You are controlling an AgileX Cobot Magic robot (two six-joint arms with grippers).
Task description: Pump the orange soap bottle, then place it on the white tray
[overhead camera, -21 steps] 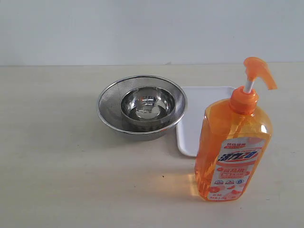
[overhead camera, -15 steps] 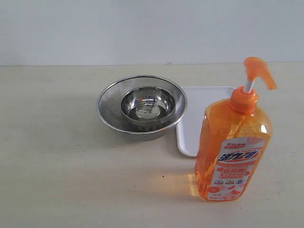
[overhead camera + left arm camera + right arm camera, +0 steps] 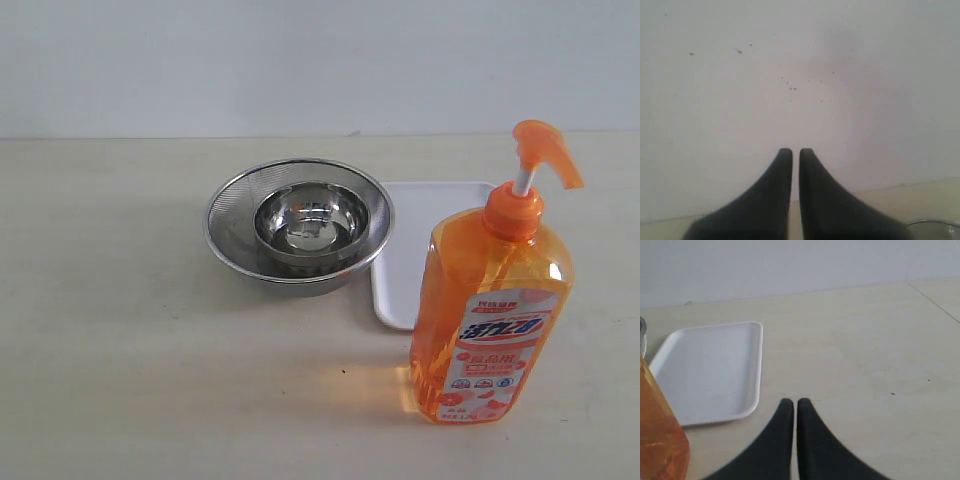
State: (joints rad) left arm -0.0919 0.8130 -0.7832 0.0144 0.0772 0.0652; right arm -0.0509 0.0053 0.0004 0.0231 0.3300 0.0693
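The orange soap bottle (image 3: 490, 305) stands upright on the table at the front right, its orange pump nozzle (image 3: 545, 150) raised on a white stem. Behind it lies the white tray (image 3: 405, 255), partly hidden by the bottle. In the right wrist view the tray (image 3: 710, 372) lies flat and bare, and an edge of the bottle (image 3: 660, 440) shows at the side. My right gripper (image 3: 792, 401) is shut on nothing, beside the tray's corner. My left gripper (image 3: 791, 150) is shut too, facing a pale wall. Neither gripper shows in the exterior view.
A round steel strainer with a steel bowl inside it (image 3: 298, 225) sits left of the tray, touching its edge. A sliver of the strainer's rim (image 3: 935, 225) shows in the left wrist view. A pale wall backs the beige table (image 3: 120, 340).
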